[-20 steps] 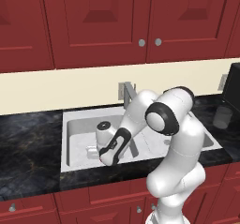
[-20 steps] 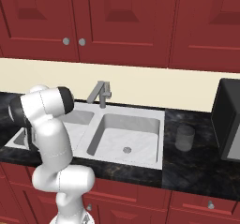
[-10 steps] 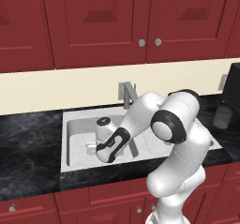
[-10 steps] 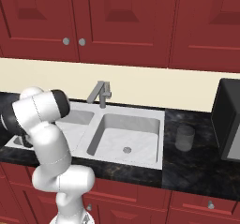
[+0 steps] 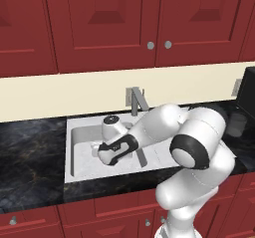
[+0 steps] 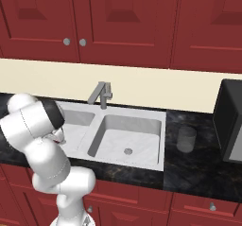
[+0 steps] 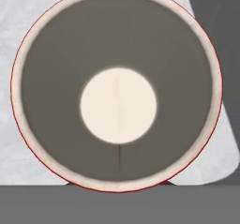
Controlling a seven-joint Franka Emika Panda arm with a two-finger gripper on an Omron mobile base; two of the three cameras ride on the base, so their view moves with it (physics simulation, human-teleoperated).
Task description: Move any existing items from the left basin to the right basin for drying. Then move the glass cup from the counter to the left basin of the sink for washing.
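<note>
The arm reaches down into the left basin (image 5: 79, 155) of the sink (image 6: 156, 126), its hand low over the tub near the basin's middle; the gripper (image 5: 99, 152) is hidden behind the wrist in the left base view, but it is holding the red cup. In the hand view the red cup (image 7: 117, 89) is seen straight down its mouth: pale rim, thin red outer edge, dark inner wall, pale round bottom; it is held in the gripper, lifted off the white marbled floor of the basin, directly under the hand. The fingertips cannot be made out there. The right basin (image 6: 142, 126) holds a small round drain (image 6: 127, 151) near its front; the grey faucet (image 6: 100, 95) stands at the back middle of the sink. The glass cup (image 6: 186, 139) stands upright on the black bench (image 6: 198, 168), just right of the sink's right edge and left of a dark appliance (image 6: 230, 121) at the bench's right end; cup and appliance are apart.
</note>
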